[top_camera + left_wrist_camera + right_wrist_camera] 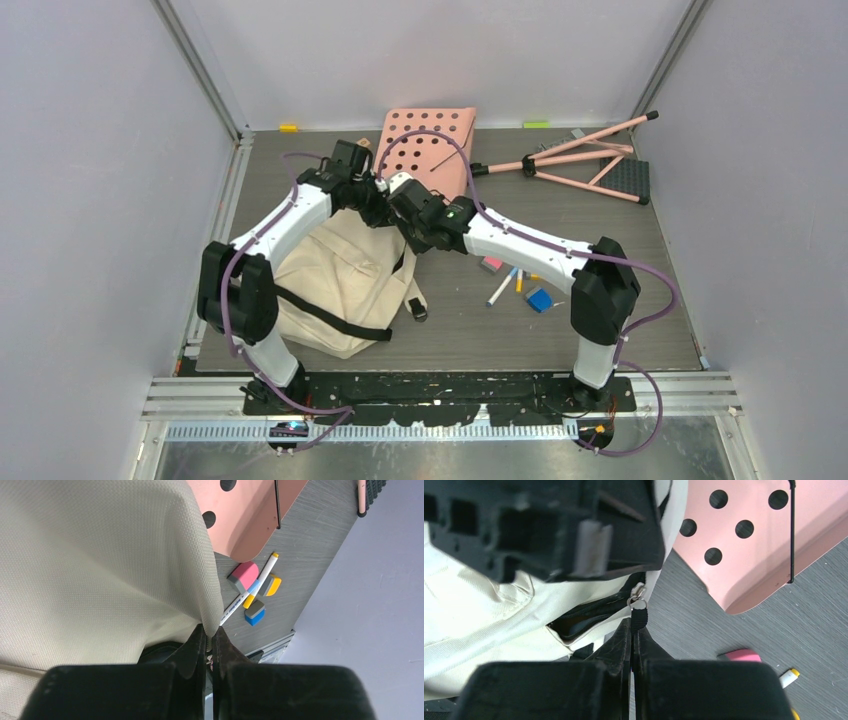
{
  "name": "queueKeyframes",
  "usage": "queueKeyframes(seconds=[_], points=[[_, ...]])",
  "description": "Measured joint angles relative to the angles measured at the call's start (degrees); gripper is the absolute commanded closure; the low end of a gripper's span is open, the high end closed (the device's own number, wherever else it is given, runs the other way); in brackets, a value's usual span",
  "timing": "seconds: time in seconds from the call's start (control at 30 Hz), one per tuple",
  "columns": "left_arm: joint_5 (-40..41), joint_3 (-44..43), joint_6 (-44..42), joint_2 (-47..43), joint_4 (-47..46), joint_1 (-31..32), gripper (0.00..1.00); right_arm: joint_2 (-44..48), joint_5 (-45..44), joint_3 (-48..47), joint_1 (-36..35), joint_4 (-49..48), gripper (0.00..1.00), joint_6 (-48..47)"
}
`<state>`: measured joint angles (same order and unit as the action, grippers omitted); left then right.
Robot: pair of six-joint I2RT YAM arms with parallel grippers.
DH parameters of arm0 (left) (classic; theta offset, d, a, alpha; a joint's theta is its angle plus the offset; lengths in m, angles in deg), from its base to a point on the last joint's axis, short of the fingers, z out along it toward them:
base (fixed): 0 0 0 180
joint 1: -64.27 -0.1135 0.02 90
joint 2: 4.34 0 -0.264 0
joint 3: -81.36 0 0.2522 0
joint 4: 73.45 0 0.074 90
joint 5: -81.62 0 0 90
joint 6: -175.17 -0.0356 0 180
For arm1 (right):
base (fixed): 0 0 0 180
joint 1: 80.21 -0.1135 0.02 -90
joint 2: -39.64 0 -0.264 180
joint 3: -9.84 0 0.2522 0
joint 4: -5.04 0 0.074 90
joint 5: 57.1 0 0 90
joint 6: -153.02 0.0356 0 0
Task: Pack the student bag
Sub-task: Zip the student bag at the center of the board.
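Left pincer [209, 633] gripping student bag [100, 555], cream woven fabric

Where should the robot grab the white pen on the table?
Probably from above, at the bare end of the pen farthest from the pink board, pinching across its thin barrel: it lies flat, and erasers crowd its middle.

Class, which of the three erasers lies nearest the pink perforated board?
The pink eraser; the yellow eraser and the blue eraser lie farther from the board.
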<state>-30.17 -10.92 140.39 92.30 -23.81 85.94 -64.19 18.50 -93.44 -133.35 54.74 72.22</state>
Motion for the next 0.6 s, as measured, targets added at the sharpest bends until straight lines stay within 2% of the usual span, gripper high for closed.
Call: queueKeyframes(seconds=[0.3,0.6], points=[[-1.2,-2.4,-0.2,0.9,2.3,0.7,1.00,-0.2,-4.9,0.2,-4.9,1.9,1.00,-2.0],[-2.7,-3.3,-0.2,2.5,3.9,0.1,1.00,-0.2,-7.3,2.1,-6.8,1.9,1.00,-2.8]])
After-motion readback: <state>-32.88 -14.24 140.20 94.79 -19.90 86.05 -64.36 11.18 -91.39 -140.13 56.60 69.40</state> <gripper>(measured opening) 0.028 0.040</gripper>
